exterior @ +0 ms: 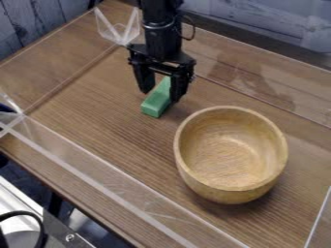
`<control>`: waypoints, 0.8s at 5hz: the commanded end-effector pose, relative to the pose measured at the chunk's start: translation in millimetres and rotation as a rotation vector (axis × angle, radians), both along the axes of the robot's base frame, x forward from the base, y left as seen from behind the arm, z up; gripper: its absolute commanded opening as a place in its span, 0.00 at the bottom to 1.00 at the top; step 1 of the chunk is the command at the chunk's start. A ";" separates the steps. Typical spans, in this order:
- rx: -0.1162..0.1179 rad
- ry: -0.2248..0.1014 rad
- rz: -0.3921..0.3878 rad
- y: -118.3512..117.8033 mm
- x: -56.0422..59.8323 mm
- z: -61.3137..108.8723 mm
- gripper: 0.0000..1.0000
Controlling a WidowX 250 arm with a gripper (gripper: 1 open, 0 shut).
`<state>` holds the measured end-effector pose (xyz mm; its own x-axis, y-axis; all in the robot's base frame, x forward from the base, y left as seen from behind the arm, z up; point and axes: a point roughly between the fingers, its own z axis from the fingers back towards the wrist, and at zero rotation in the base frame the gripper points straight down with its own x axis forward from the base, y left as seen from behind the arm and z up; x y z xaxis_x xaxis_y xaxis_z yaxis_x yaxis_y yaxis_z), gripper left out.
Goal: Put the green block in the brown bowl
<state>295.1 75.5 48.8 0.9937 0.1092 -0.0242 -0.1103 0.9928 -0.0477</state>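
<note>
Open, fingers spread either side of the block, with the gripper poised over it and contact too small to make out. Lying flat on the bench, nearer the far edge than the near one, aslant, plain green, just beside the rim of the bowl and outside it, with the far end partly hidden under the black fingers. Standing upright toward the right-hand edge of the bench, round, light brown and much larger than the block, with nothing inside; reaching in from the far edge, the black arm.
</note>
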 end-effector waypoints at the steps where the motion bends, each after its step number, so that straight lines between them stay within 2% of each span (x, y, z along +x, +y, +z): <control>1: 0.010 -0.055 0.006 1.1 6.4 16.2 1.00; 4: 0.008 -0.080 0.016 -1.5 7.9 28.5 1.00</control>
<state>293.9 72.5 51.3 0.9912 0.1285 -0.0305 -0.1302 0.9896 -0.0616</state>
